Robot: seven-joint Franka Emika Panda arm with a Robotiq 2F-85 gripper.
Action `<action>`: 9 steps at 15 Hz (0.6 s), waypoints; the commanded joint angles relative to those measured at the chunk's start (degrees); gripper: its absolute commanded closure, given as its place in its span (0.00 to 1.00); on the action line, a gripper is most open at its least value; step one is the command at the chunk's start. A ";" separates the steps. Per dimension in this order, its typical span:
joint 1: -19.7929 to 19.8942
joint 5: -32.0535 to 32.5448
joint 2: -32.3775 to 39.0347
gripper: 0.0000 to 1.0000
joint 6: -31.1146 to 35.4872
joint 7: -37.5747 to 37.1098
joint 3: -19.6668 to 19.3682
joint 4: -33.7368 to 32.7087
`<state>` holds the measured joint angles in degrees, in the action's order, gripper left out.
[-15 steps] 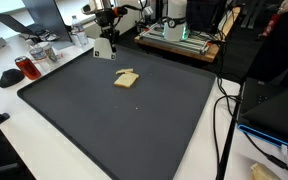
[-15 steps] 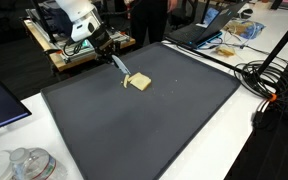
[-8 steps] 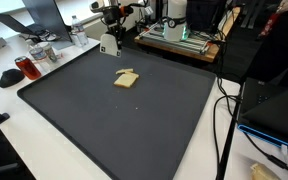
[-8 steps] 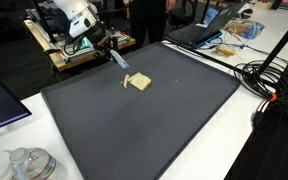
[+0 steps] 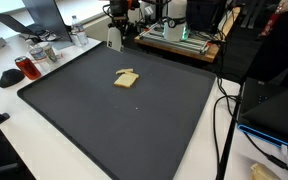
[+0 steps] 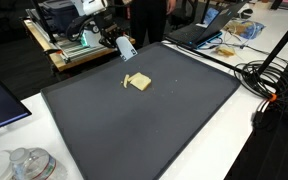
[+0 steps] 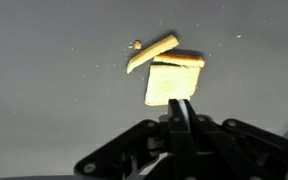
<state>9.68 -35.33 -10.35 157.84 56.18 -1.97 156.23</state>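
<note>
- Gripper (image 5: 114, 38): your claw hangs in the air over the far edge of the mat, holding a thin, flat white blade. In the wrist view its two fingers (image 7: 187, 112) are pressed together, with the thin blade seen between them.
- Tan square piece (image 7: 172, 82): this flat, pale slab lies on the mat, nearest to your claw yet well apart from it. In both exterior views it sits in the far half of the mat, on the near side of the gripper (image 5: 127, 79) (image 6: 139, 83).
- Tan stick (image 7: 151, 53): a narrow, slightly bent strip of the same colour lies along the far edge of the square piece in the wrist view. Its right end stands clear of that piece, and it slants away to the left.
- Small crumb (image 7: 137, 44): a tiny speck rests just beside the middle of the stick, on its far side. It is too small to identify.
- Dark mat (image 5: 114, 130): a large, dark grey sheet covers most of the white table (image 5: 24, 140). It carries only the tan pieces.
- Dark computer mouse: in an exterior view it lies on the table to the left of the mat, well apart from your claw.
- Cables (image 6: 269, 80): a black bundle lies on the table to the right of the mat in an exterior view.
- Laptop (image 6: 206, 32): it stands open beyond the far right corner of the mat.
</note>
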 commanded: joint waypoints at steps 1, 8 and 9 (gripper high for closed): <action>10.62 16.13 -1.66 0.99 0.28 -12.91 14.72 2.76; 12.09 19.25 -0.57 0.96 -1.74 -15.22 18.03 1.11; 12.23 19.32 -0.58 0.99 -1.76 -15.22 18.03 1.11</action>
<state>21.91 -16.01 -10.92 156.08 40.96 16.06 157.34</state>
